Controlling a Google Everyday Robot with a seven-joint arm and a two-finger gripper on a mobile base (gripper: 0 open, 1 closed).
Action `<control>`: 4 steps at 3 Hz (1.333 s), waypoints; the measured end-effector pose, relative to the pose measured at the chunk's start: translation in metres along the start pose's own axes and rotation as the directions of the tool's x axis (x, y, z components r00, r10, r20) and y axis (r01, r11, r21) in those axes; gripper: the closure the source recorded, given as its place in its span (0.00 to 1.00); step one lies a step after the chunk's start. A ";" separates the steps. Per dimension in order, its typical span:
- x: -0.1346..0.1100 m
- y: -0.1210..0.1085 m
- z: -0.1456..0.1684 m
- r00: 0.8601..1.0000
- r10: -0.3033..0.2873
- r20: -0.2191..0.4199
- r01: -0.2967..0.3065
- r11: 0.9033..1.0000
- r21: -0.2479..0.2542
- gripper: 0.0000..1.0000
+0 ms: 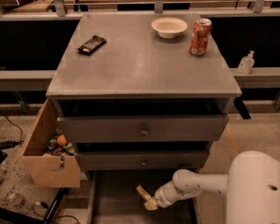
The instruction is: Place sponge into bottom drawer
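The bottom drawer (113, 196) of the grey cabinet is pulled open, a wide shallow dark tray at the bottom of the camera view. My gripper (147, 199) comes in from the right on a white arm (200, 185) and hangs over the middle of the drawer's tray. A small pale yellow piece (151, 204) shows at the gripper's tip. I cannot tell whether it is the sponge. No sponge shows elsewhere.
The two knobbed drawers (142, 127) above are shut. On the cabinet top (140, 69) lie a black ridged bar (92, 45), a white bowl (169, 27) and a red can (199, 36). A tan cardboard box (49, 164) with small items hangs at the left.
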State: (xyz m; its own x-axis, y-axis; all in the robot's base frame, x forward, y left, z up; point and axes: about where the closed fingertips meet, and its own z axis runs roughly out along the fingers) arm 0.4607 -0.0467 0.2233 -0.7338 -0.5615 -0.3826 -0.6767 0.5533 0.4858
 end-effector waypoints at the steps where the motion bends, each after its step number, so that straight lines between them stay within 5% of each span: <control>1: 0.014 -0.015 0.025 0.999 0.048 -0.005 -0.048 0.999 -0.012 1.00; 3: 0.016 -0.013 0.030 0.999 0.052 -0.007 -0.052 0.998 -0.018 0.60; 4: 0.017 -0.011 0.032 0.999 0.052 -0.010 -0.052 0.998 -0.023 0.29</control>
State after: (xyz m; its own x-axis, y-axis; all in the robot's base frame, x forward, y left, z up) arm 0.4543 -0.0426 0.1862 -0.7673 -0.5378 -0.3493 -0.6359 0.5677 0.5229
